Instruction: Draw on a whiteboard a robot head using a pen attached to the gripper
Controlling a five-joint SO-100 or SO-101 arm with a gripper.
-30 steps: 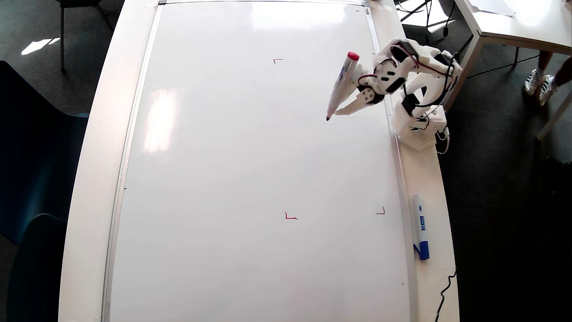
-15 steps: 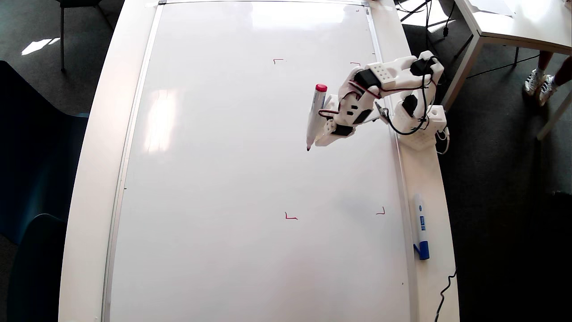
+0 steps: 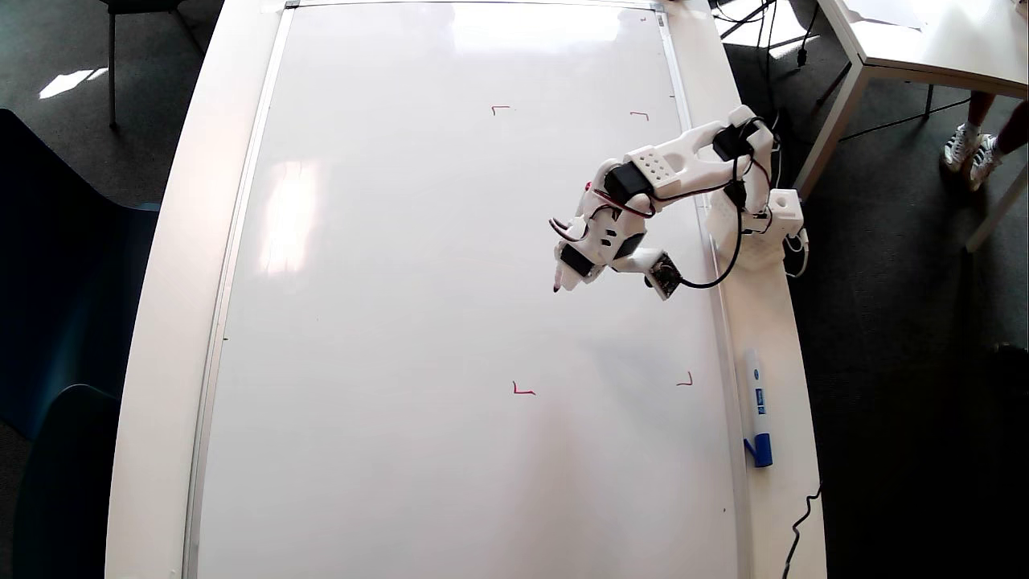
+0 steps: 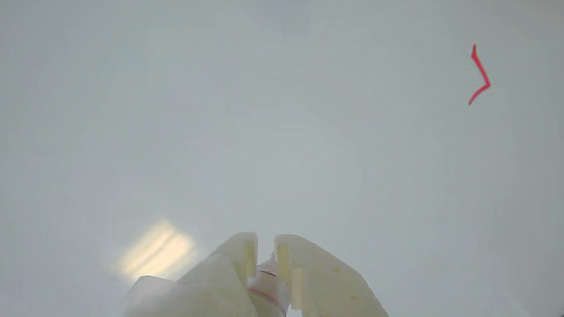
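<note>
Now the step in hand looks like setting the pen (image 4: 267, 281) down on the whiteboard (image 3: 402, 322) for a first stroke, best done by lowering gently and keeping the tip inside the four red corner marks (image 3: 523, 390). No robot head shows yet; the fingers (image 4: 240, 255) are clenched around the pen, which sits between them above the area framed by the corner marks in the overhead view.

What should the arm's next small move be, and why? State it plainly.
Probably lower the pen the last bit until its tip meets the whiteboard, then begin a first stroke. The gripper is shut on the pen and pointed down at the area framed by the four red corner marks, and nothing of the robot head is drawn yet.
</note>
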